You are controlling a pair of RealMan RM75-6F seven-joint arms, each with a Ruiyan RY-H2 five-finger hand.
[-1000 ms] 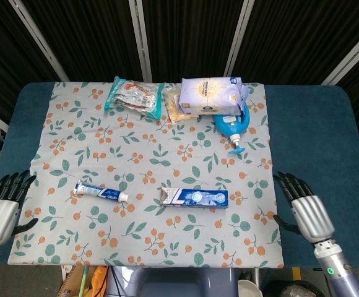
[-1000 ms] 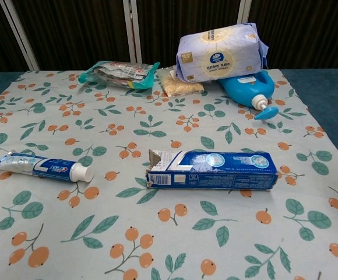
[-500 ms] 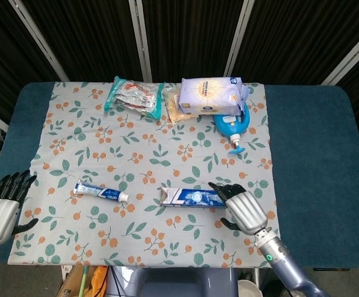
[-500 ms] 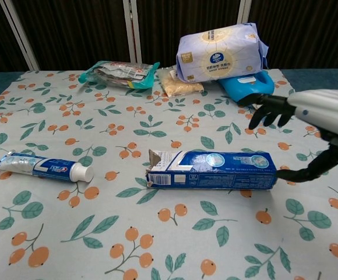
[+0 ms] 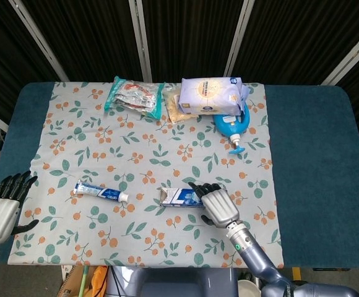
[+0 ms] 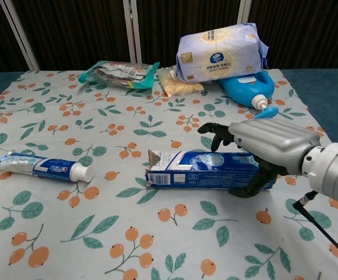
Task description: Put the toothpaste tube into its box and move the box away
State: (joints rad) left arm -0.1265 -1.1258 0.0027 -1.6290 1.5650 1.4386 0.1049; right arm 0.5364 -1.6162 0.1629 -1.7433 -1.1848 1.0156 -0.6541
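Barely started: toothpaste tube (image 5: pixel 101 192) lies left of centre, outside its box (image 6: pixel 198 169). Right hand (image 6: pixel 261 146) arches over the box, fingers apart, not gripping; left hand (image 5: pixel 2 207) idles wide, lower left.

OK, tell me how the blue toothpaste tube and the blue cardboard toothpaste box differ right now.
The blue toothpaste tube is the shorter and slimmer; the blue cardboard toothpaste box is longer and squarer. The tube lies untouched, white cap pointing towards the box; the box has the right hand arched over its right end. The box's left flap stands open. Both lie flat on the floral cloth, apart.
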